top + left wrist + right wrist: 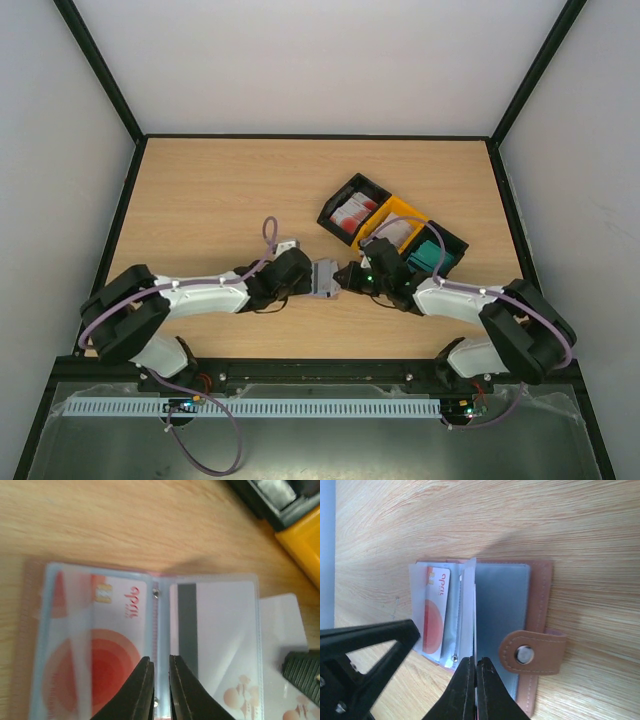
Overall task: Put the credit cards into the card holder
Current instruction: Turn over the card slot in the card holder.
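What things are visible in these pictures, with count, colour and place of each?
wooden table: one, light brown, under everything.
plastic trays: three, black, yellow, black, right of centre, holding cards.
leather-like card holder: one, reddish-brown, open between the grippers.
sleeved plastic cards: two, red-and-white and whitish with dark stripe, inside holder.
loose whitish card: one, at the holder's right edge.
left gripper: black, at the holder's spine.
right gripper: black, shut on the loose whitish card.

Open card holder, white credit card protruding
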You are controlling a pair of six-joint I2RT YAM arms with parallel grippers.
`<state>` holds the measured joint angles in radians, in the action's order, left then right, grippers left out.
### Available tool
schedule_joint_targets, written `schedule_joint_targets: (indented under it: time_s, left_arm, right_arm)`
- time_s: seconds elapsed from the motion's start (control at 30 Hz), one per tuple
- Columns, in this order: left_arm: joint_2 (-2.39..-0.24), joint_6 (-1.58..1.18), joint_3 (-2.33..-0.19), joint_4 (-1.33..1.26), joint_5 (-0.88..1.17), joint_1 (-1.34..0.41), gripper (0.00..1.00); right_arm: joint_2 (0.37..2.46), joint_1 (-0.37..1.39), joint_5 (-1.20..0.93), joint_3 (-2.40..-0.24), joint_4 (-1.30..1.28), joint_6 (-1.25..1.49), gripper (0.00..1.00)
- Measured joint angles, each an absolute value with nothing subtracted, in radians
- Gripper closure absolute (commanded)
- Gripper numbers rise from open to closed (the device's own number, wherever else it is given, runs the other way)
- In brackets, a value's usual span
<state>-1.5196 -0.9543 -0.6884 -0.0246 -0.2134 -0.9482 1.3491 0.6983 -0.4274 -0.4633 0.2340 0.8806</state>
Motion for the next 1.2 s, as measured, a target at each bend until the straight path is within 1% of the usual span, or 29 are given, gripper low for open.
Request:
schedule_joint_targets:
  time_s: [0.13,0.27,0.37,0.47,0.57,0.67,0.8,1.03,1.13,1.2]
  left_arm:
    - [-1.447,-0.955,-0.665,0.002,-0.25,-0.914,0.83]
    - [-1.36,-0.953,-0.632,0.037,-0.282,-0.87,0.77]
    - [-1.308,-0.949,-0.612,0.056,-0.296,-0.831,0.7]
    - [-1.263,-0.946,-0.583,0.07,-0.3,-0.789,0.58]
    - [-1.219,-0.942,-0.538,0.073,-0.285,-0.75,0.52]
    - [-1.187,-0.936,-0.485,0.063,-0.237,-0.708,0.53]
    - [-1.172,-0.924,-0.43,0.041,-0.168,-0.675,0.54]
    - [-1.189,-0.884,-0.423,-0.014,-0.053,-0.667,0.54]
    - [-1.201,-0.869,-0.423,-0.059,0.009,-0.667,0.57]
    - [-1.209,-0.858,-0.423,-0.09,0.045,-0.667,0.63]
  right_arm:
    - [1.37,0.724,-0.433,-0.473,0.262,0.9,0.98]
    - [1.406,0.771,-0.422,-0.502,0.298,0.922,0.98]
    - [1.444,0.81,-0.402,-0.518,0.341,0.949,0.98]
    - [1.494,0.837,-0.381,-0.527,0.376,0.973,0.98]
    - [1.541,0.847,-0.359,-0.533,0.394,0.988,0.98]
    - [1.554,0.851,-0.346,-0.533,0.4,1.0,0.98]
    - [1.522,0.854,-0.308,-0.545,0.382,1.003,0.98]
    - [1.443,0.857,-0.247,-0.586,0.326,0.995,0.98]
    - [1.442,0.857,-0.247,-0.586,0.319,0.995,0.98]
    - [1.442,0.857,-0.252,-0.586,0.319,0.994,0.98]
